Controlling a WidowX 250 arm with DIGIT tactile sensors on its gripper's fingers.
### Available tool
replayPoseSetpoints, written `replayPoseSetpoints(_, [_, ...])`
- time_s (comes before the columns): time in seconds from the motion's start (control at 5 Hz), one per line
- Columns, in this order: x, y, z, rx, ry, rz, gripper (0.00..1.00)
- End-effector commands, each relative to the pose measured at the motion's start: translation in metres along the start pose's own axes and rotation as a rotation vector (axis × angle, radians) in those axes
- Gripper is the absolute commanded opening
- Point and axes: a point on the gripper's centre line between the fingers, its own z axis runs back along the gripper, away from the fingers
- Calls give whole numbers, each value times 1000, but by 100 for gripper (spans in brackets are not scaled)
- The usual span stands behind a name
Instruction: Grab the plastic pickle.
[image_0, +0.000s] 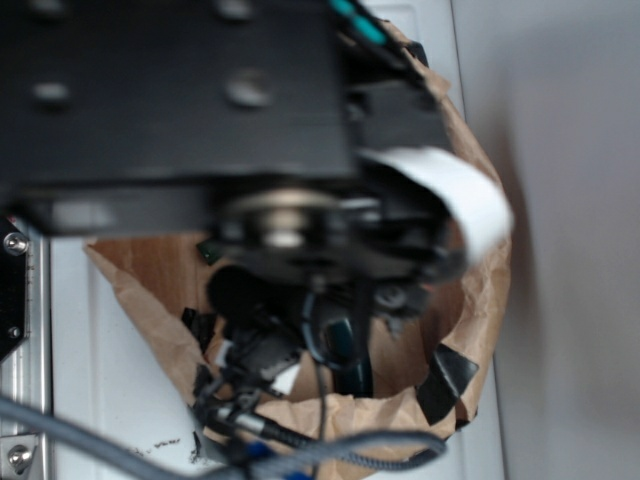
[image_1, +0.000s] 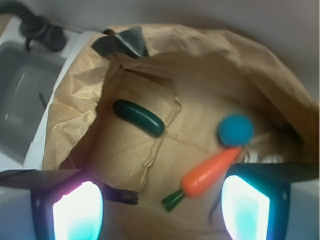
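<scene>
In the wrist view, a grey sink (image_1: 22, 95) fills the upper left of the frame, beside a crumpled brown paper bag (image_1: 80, 115) spread open across the middle. The plastic pickle (image_1: 138, 117) lies on the paper left of centre, tilted down to the right, untouched. Further right, the orange carrot (image_1: 210, 172) points its green stem toward the lower left, its tip just under the blue ball (image_1: 235, 130). The gripper (image_1: 162, 207) hovers at the bottom edge, jaws spread wide, holding nothing. The exterior view shows the blurred arm over the bag and part of the pickle below it.
</scene>
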Motion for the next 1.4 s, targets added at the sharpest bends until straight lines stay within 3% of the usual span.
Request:
replayPoseSetpoints(0.0, [10, 0, 17, 34, -56, -21, 100])
replayPoseSetpoints(0.2, [10, 0, 17, 34, -56, -21, 100])
replayPoseSetpoints(0.4, [7, 23, -16, 12, -73, -157, 100])
replayPoseSetpoints(0.6, [-2, 29, -20, -18, -133, -267, 100])
replayPoseSetpoints(1.0, [-11, 21, -53, 9, -84, -444, 100])
replayPoseSetpoints(1.2, [6, 13, -80, 22, -13, -528, 100])
